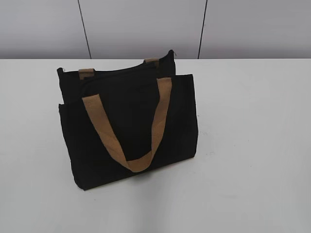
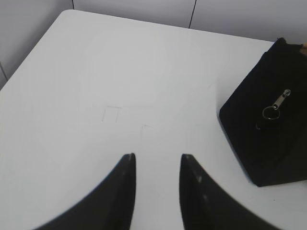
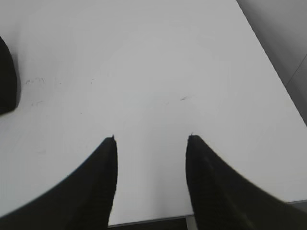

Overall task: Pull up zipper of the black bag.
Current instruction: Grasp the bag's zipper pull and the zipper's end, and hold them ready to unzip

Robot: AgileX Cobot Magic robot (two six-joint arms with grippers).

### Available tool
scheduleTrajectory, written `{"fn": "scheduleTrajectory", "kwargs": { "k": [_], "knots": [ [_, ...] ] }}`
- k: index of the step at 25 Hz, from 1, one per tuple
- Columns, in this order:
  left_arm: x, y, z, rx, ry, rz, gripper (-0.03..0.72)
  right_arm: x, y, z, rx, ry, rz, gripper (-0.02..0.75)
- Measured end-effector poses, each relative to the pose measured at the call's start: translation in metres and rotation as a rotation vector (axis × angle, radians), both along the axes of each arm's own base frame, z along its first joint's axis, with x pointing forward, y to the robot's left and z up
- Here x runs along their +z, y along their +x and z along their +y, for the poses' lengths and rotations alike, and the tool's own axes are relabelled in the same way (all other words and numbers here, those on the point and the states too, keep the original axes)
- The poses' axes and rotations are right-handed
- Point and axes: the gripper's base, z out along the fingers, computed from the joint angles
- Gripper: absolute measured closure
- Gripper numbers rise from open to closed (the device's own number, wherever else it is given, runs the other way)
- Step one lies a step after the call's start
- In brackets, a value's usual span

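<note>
Left gripper [image 2: 157, 155]: on my left wrist feed I see both dark fingers reaching up from the bottom edge with bare tabletop showing through the gap between them; the jaws stand partly apart and hold nothing.

Right gripper [image 3: 151, 137]: on my right wrist feed the two fingers are spread wider than the left pair, again with only table between them; nothing is held.

Black bag [image 1: 129, 124]: it stands upright on the white table [image 1: 252, 145]. From my left gripper it sits ahead and off to the right, well apart from the fingertips. From my right gripper only a dark rounded edge shows at the far left of the feed, ahead and to the left, also apart from the fingers.

Zipper [image 2: 277, 105]: I see the silver slider with its pull tab and round ring lying against the narrow black end panel of the bag, ahead-right of my left gripper and clear of it. I cannot make it out on the exterior feed.

Handles: one tan handle [image 1: 133, 126] hangs down over the bag's front panel in a loop; the second tan handle [image 1: 86, 73] shows only as short stubs at the top edge behind.

Arms: neither gripper appears on the exterior feed.
</note>
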Motion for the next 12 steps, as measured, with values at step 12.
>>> {"fn": "scheduleTrajectory", "kwargs": {
  "k": [12],
  "knots": [
    [0.0000,0.0000,0.0000,0.000,0.000,0.000,0.449,0.0000,0.0000,0.0000,0.000,0.000,0.000,0.370]
  ]
}}
